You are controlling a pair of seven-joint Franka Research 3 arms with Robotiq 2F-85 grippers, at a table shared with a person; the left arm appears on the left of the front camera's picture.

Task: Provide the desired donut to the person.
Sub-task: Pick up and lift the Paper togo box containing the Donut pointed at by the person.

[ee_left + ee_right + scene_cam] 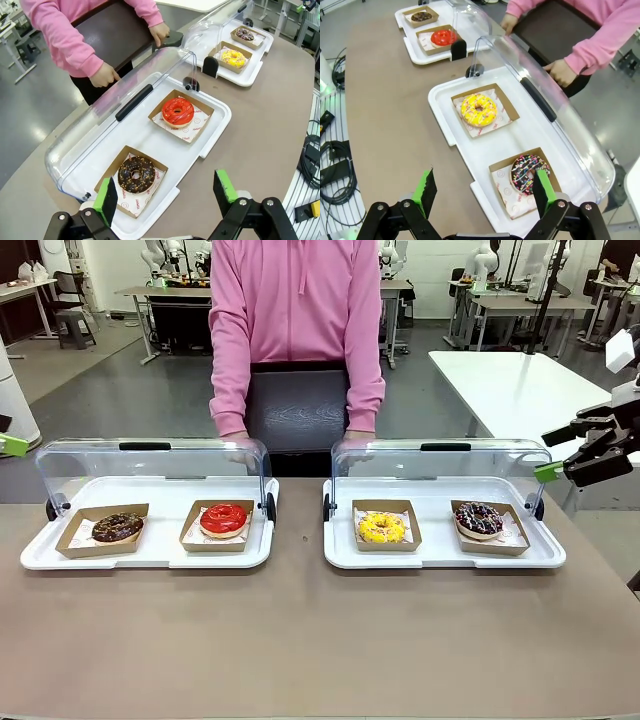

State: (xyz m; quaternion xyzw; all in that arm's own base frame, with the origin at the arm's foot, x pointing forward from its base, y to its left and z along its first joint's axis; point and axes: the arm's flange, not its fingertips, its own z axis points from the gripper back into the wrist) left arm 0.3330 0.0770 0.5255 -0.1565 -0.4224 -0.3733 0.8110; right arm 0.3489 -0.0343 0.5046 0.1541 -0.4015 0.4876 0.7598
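Left pincer point(165, 192) and right pincer point(484, 191) spread wide, empty, above brown bench point(300, 640). Farther along, white trays point(150, 552) under raised clear lids point(150, 465), four donuts point(223, 519). Beyond, person point(296, 300) at far edge; grey floor point(120, 390), white table point(510, 380).

Front view: fixed at the near side of the surface point(300, 640), raised a little, facing straight across to the person point(297, 300) at the far side; left tray point(165, 532) and right tray point(436, 532) lie at middle distance.
Left wrist view: above the surface's left end, tilted down, looking right along both trays; left tray close, right tray far off; left claw point(166, 192) at the bottom edge.
Right wrist view: above the right end, tilted down, looking left; right tray close, left tray far; right claw point(484, 189) at the bottom edge.
Shared: all three take in both trays, the person and the surface.
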